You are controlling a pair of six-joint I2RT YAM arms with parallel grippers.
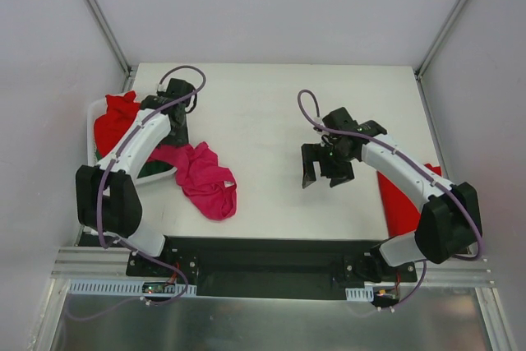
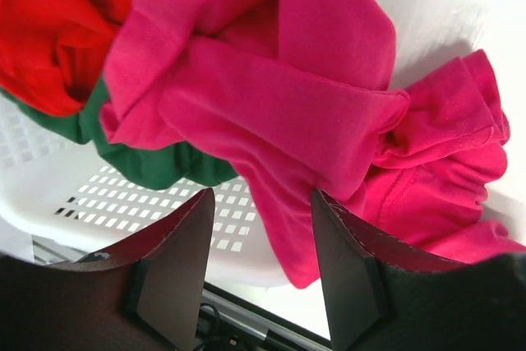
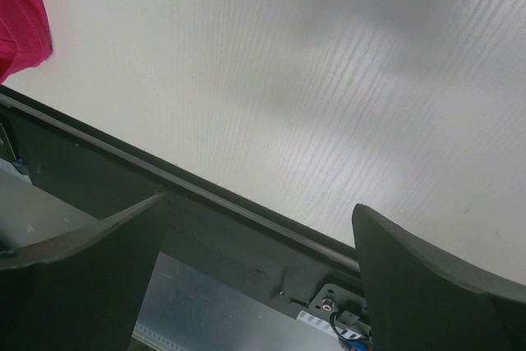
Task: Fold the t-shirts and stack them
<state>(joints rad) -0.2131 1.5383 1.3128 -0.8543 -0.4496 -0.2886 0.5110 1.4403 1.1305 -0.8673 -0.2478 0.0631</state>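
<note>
The white plastic lattice basket [image 1: 92,117] at the left holds 1 bright red cloth t-shirt [image 1: 115,121] and 1 dark green t-shirt [image 2: 156,166]. The left gripper [image 2: 263,199] hangs above its rim, jaws half apart, pinching nothing. The crumpled magenta-pink t-shirt [image 1: 205,178] spills from the rim onto the table [image 1: 263,113]. The right gripper [image 1: 325,180] is wide and empty. A flat red t-shirt [image 1: 399,199] lies far right. A deep grab may also catch green cloth or drag the basket.
</note>
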